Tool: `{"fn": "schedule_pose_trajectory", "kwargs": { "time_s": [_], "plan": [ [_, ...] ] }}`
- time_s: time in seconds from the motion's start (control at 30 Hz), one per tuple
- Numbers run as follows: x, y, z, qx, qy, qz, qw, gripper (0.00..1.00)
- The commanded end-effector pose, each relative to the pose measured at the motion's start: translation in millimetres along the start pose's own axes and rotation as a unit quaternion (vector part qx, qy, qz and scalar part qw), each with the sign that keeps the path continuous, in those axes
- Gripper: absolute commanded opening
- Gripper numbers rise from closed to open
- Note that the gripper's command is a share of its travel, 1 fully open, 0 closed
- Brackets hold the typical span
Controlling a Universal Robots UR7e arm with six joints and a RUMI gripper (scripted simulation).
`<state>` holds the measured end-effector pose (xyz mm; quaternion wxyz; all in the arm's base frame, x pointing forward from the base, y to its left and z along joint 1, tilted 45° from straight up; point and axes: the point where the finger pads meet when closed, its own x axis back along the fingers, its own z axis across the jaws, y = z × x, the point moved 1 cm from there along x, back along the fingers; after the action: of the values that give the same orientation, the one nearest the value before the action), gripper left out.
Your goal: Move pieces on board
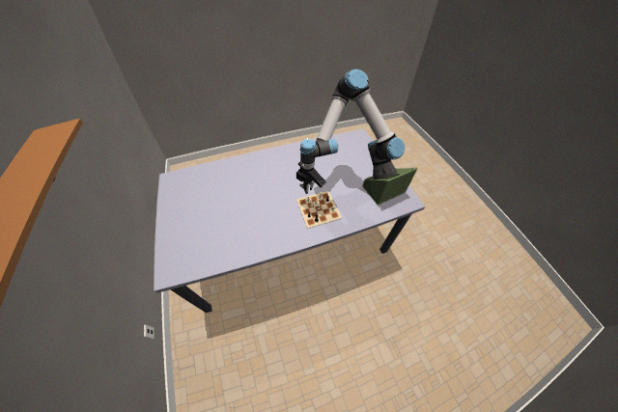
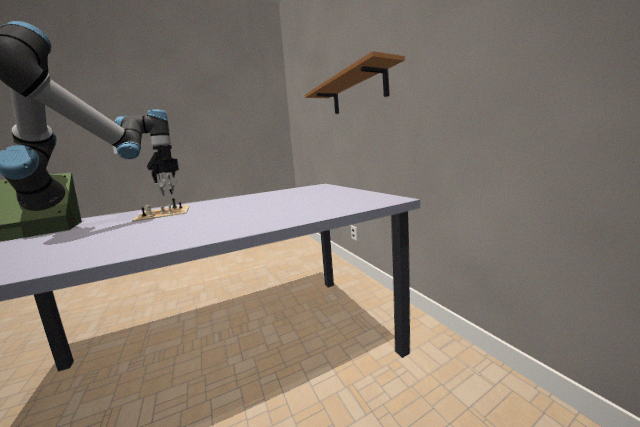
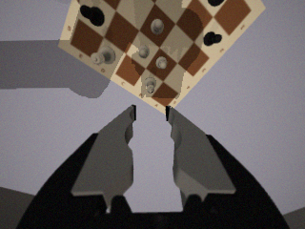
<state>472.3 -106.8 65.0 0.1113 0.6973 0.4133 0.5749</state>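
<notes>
We see a pale grey surface [image 1: 224,218] in a grey-walled room with a tan tiled floor. A small chessboard [image 1: 310,224] lies near one end of it. Beside the board, a robot arm [image 1: 372,113] with blue joint caps rises from a green base [image 1: 405,177] at the edge of the surface.

The arm bends over so that its end effector [image 1: 312,182] points down, raised above the surface just off the board's near edge. In the side view the end effector [image 2: 166,188] hangs above the pieces without touching any of them.

In the wrist view the end effector [image 3: 151,113] has its two grey fingers drawn in close. They remain apart, with bare surface showing in the gap, so it is gripping nothing. The board [image 3: 195,76] sits turned at an angle beyond the fingertips, one corner nearest them.

All the pieces stand on the board, apparently upright:

- A small pale piece [image 3: 151,85] is closest to the fingertips.
- Three more pale pieces [image 3: 161,62] stand behind it.
- A larger pale piece [image 3: 104,56] stands off to the left.
- Black pieces [image 3: 91,15] stand at the far left, at the right side and at the far edge.

The letters and numbers on the board's edge are too small for us to read. We therefore cannot tell which pieces stand on D1 and B5.

An orange wooden shelf [image 2: 356,73] hangs on the wall, well away from the arm.
</notes>
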Motion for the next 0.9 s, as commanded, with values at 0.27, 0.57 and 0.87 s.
{"fn": "schedule_pose_trajectory", "kwargs": {
  "time_s": [0.27,0.57,0.87],
  "plan": [
    [-16.9,0,0,0.000,0.001,0.000,1.000,0.22],
    [-28.4,0,0,0.000,0.001,0.000,1.000,0.22],
    [-33.3,0,1,0.000,0.001,0.000,1.000,0.22]
  ]
}}
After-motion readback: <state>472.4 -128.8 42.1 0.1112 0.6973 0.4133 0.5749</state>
